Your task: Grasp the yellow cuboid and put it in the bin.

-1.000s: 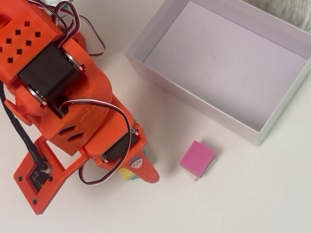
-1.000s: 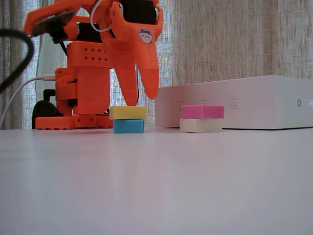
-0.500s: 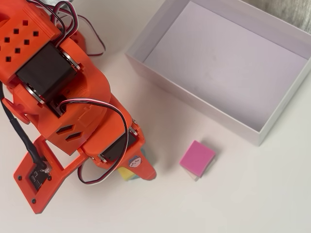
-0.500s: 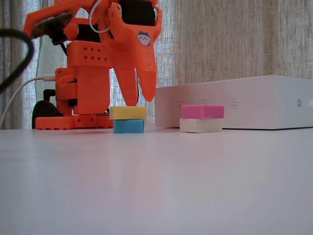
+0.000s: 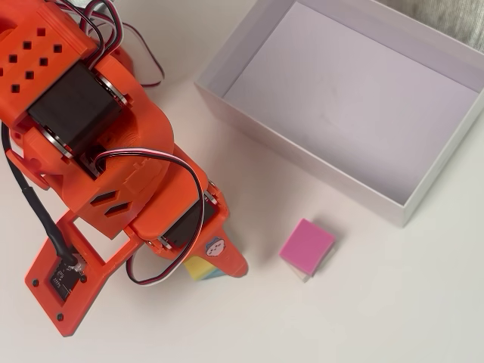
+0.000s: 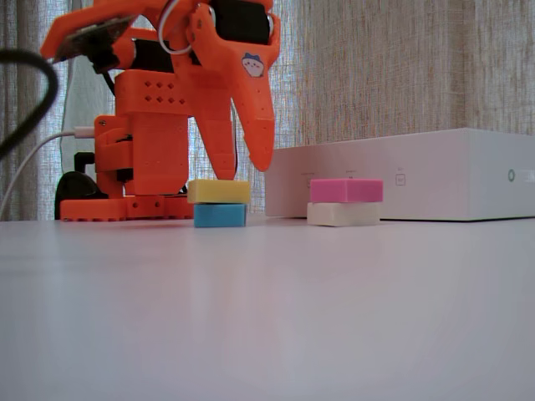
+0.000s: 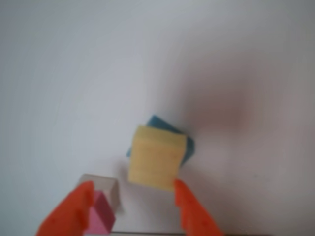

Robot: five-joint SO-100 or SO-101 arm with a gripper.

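Note:
The yellow cuboid (image 6: pixel 218 191) lies on top of a blue block (image 6: pixel 220 215) in front of the arm's base. My orange gripper (image 6: pixel 242 167) hangs open just above it, one finger behind the cuboid's top and the other off its right edge. In the wrist view the yellow cuboid (image 7: pixel 156 156) sits just ahead of the two orange fingertips (image 7: pixel 189 209), with nothing gripped. From overhead the arm (image 5: pixel 151 189) hides most of the yellow cuboid (image 5: pixel 199 268). The bin (image 5: pixel 302 162), a white low-walled box, stands at the upper right with nothing inside.
A pink block (image 6: pixel 346 190) rests on a white block (image 6: pixel 343 214) to the right of the stack, close to the bin's near wall (image 6: pixel 418 171). The arm's base and cables fill the left side. Bare white table stretches toward the fixed camera.
The gripper's front finger has swung slightly left and then back to the right above the yellow cuboid. None of the blocks has moved.

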